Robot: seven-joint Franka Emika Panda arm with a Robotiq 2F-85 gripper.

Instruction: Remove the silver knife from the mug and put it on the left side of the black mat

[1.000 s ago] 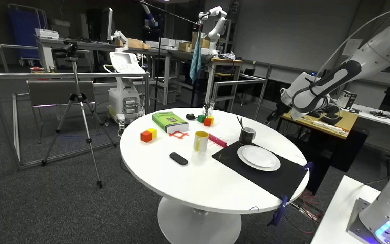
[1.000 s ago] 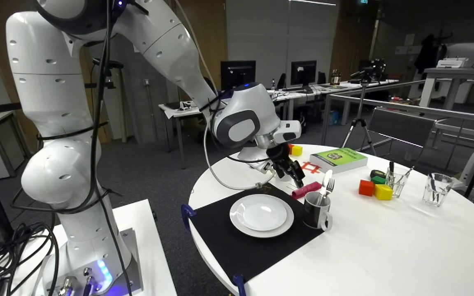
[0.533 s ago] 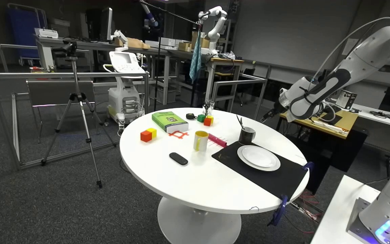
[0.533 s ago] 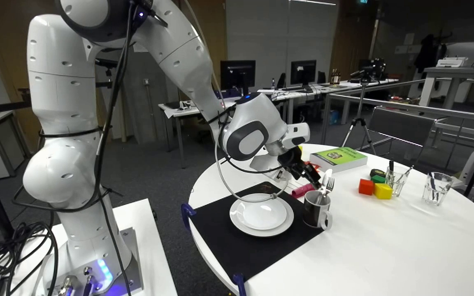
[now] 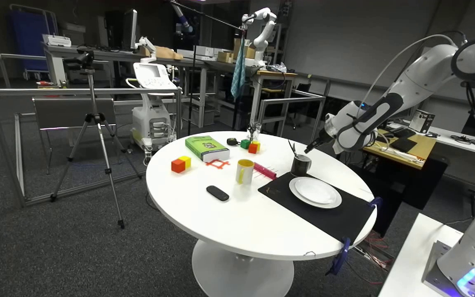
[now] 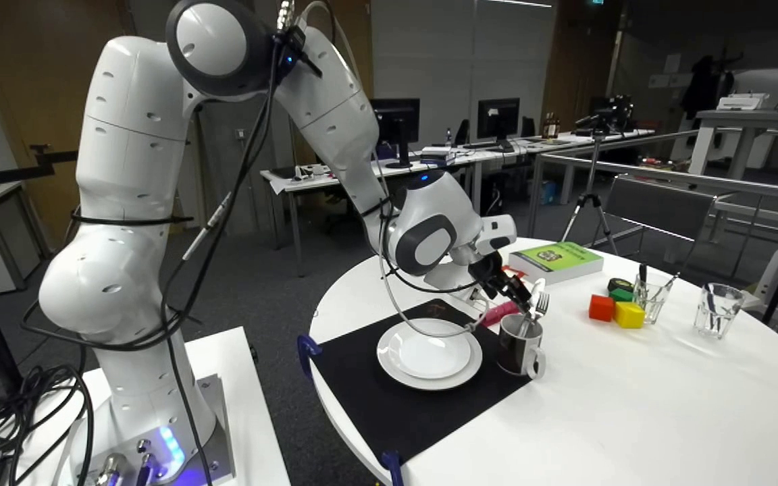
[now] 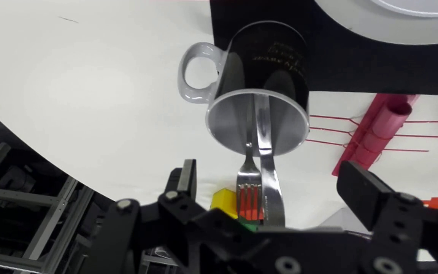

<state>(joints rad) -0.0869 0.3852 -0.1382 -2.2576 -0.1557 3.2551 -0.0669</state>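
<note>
Look for the silver knife (image 7: pixel 271 190) in the mug (image 7: pixel 270 61), leaning, apparently handle down, with the blade rising past the rim just beside a fork (image 7: pixel 248 177). In the wrist view, see the claw (image 7: pixel 267 178) spread wide, with a finger to each side of the pair, gripping nothing; cannot tell whether low enough to pinch. Should handle as light, stiff and hard to break (likely stainless, going by the shine), but slick and narrow, so prone to twisting or sliding in a weak pinch. Best held just above the rim, near the apparent collar, close to the likely balance point. Better to press the flat faces than the thin edges, and to shift sideways first, so as not to gather the fork. Draw out along the lean to avoid tipping the mug, then lay flat on the left side of the black mat (image 7: pixel 363 72).
</note>
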